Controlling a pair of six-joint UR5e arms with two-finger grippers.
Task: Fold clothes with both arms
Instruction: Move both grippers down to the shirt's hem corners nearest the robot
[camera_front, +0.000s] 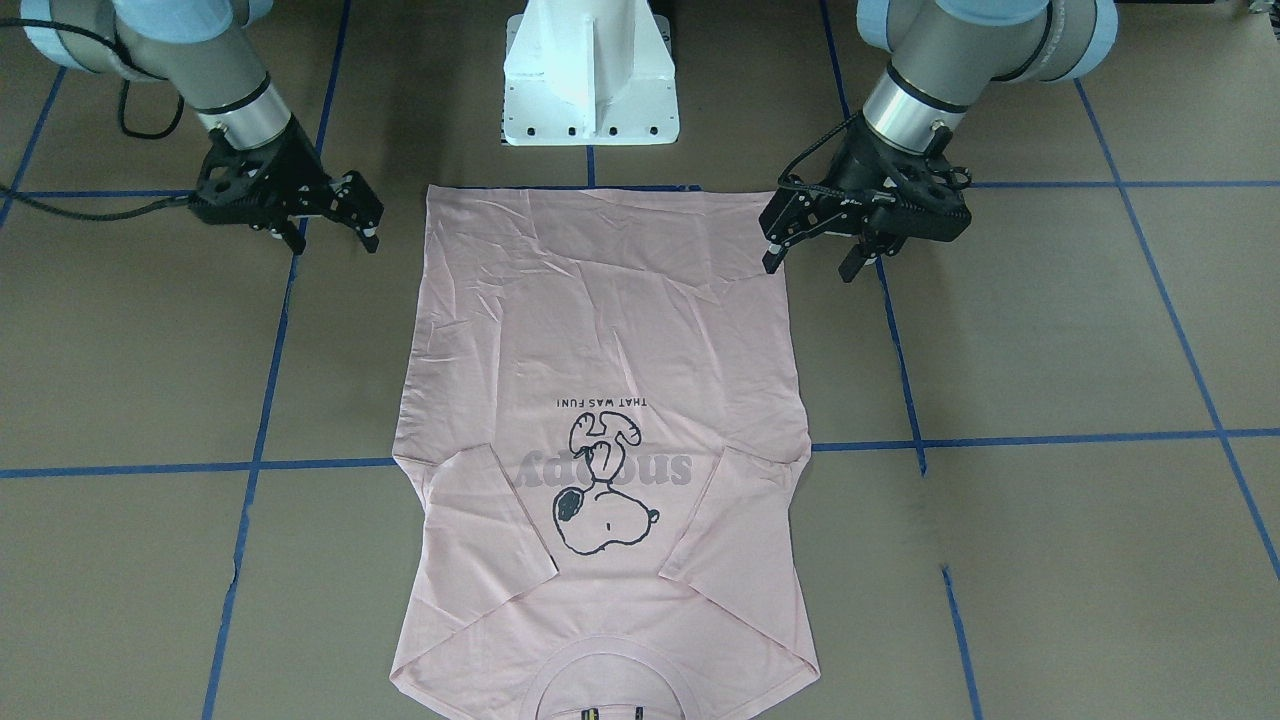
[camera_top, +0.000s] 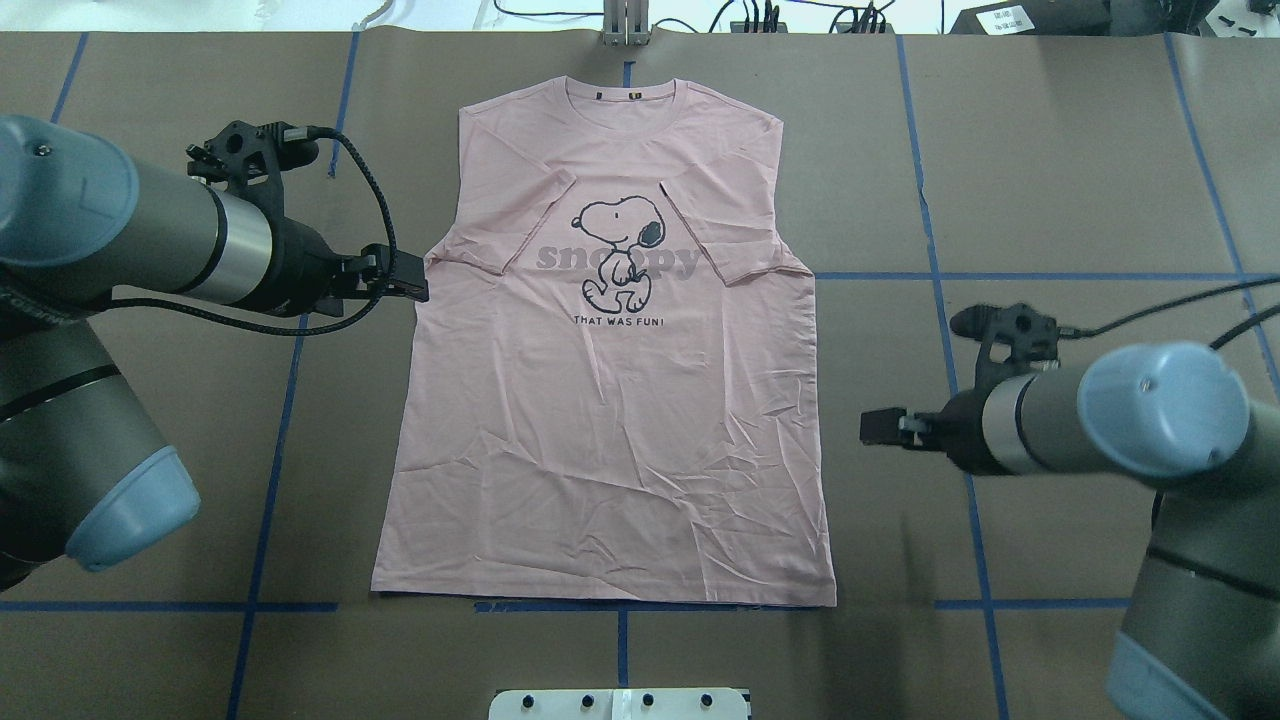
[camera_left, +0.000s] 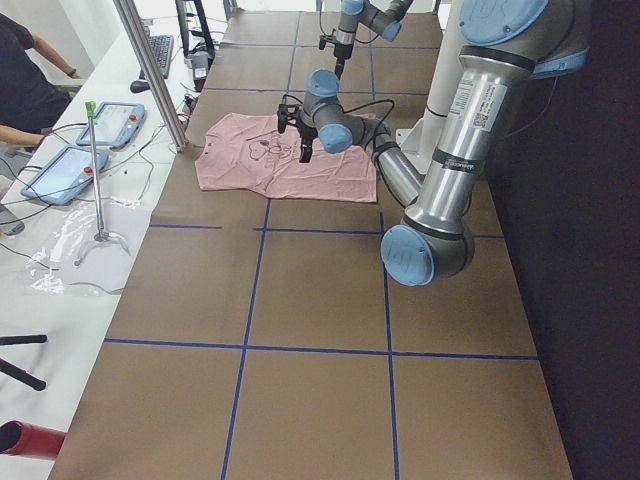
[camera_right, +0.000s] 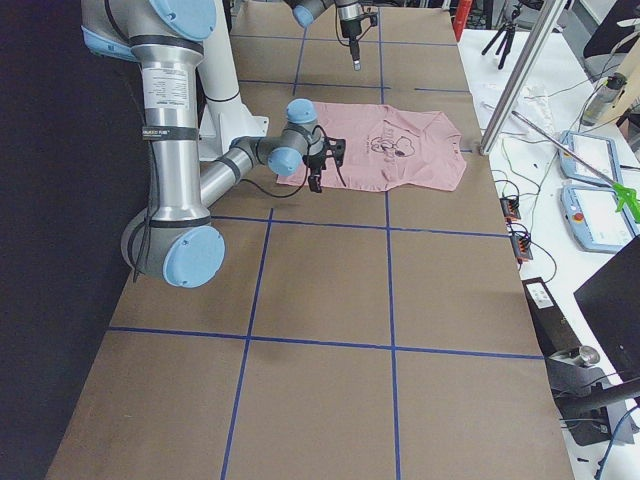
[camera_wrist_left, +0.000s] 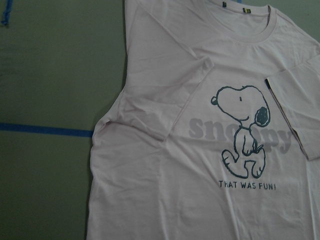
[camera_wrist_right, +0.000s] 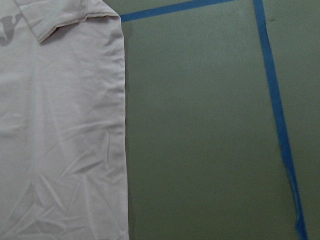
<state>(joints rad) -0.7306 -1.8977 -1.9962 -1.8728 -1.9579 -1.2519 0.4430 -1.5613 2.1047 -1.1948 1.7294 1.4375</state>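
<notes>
The pale pink T-shirt (camera_top: 600, 450) lies flat and lightly creased, dog print (camera_top: 620, 250) up, sleeves folded inward, hem nearest the white pedestal base (camera_front: 590, 90), collar farthest. Either side of that base, the left gripper (camera_front: 810, 268) and right gripper (camera_front: 335, 245) hang apparently spread and empty.

Setting: robotics laboratory or test cell.
Work surface: large table (camera_top: 1080, 150) covered in brown paper and marked into squares with blue tape (camera_top: 1000, 276).
Machinery: left arm (camera_left: 465, 120) and right arm (camera_right: 168, 120), both of the industrial jointed type, mounted by a white pedestal (camera_front: 590, 70) with bolt heads along its foot.
Controls: teach pendants (camera_left: 115, 122) on a white side bench (camera_left: 30, 300), with loose cables (camera_right: 515, 215) running beside them.
Fixtures: aluminium frame post (camera_left: 152, 75) at the table edge.
Personnel: operator (camera_left: 25, 70) at the bench, only partly in view.
</notes>
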